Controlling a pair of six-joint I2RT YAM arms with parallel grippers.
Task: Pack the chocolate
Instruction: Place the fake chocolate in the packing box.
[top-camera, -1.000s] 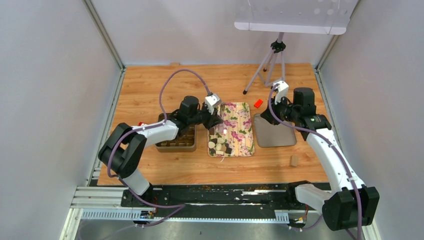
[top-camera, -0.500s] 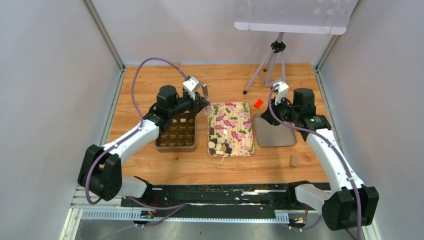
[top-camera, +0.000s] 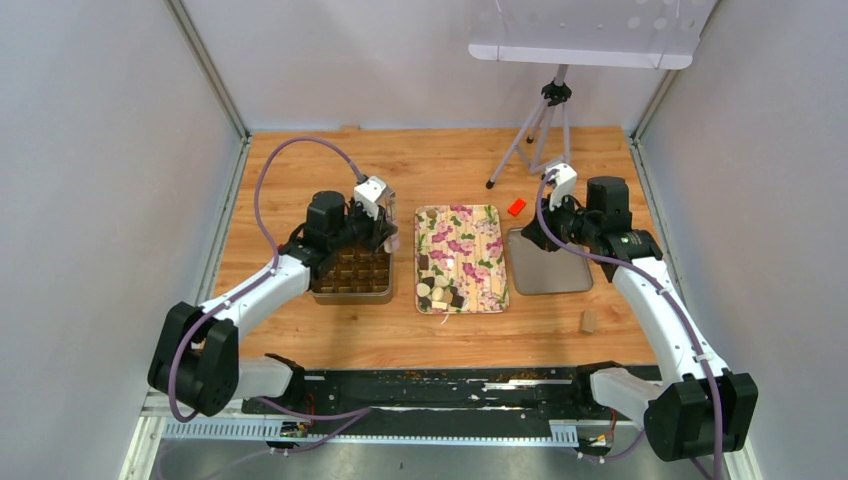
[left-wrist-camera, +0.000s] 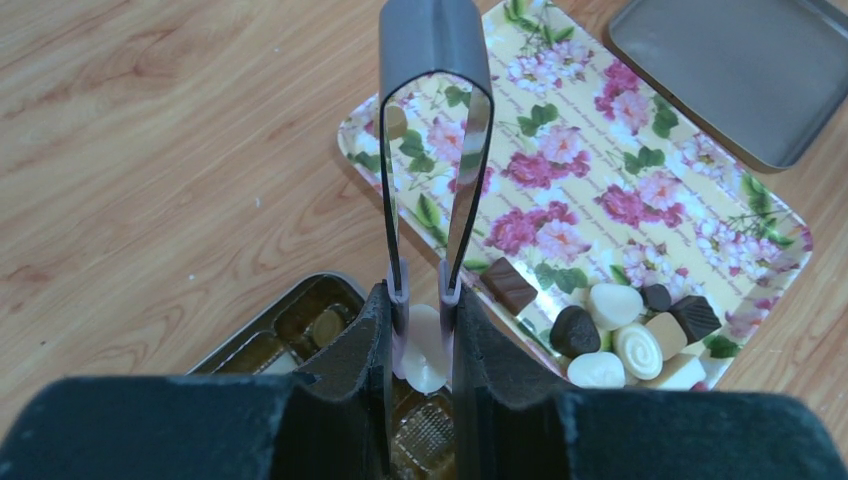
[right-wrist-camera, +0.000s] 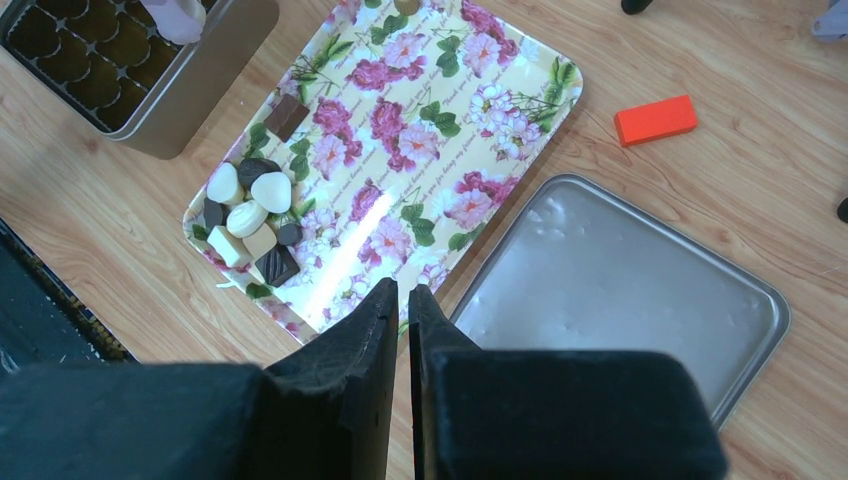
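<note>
The left claw (left-wrist-camera: 424, 296) hung over the far right corner of a metal box (top-camera: 350, 294) split into small gold-lined compartments, which sat left of the middle of the worktop (top-camera: 300, 170). Its two fingers were drawn close and squeezed a pair of metal tongs, whose tips pinched a cream-white piece (left-wrist-camera: 424, 350) of chocolate between them, just above the compartments. The tongs' loop of shiny metal strip (left-wrist-camera: 432, 60) stood out ahead of the fingertips.

The rest of the chocolates (right-wrist-camera: 248, 222) lay on a flowered tray (top-camera: 480, 235) in the middle of the worktop, just right of the box. They were bunched in that tray's near left corner: dark brown, cream-white and tan pieces, round and square, touching one another. One brown oblong piece (right-wrist-camera: 287, 116) lay a little apart on the far side of the bunch.

The right claw (right-wrist-camera: 402, 295) hovered above the far ends of the flowered tray and of a plain grey metal lid (right-wrist-camera: 620, 290), which lay just right of the tray, towards the right edge of the worktop. Its fingers were almost together, with only a thin slit between them, and they held nothing.

A small red block (right-wrist-camera: 655, 120) lay beyond the lid's far left corner. A tan cylinder (top-camera: 588, 320) stood alone near the front right corner of the worktop, and a tripod (top-camera: 540, 130) stood by the far edge
</note>
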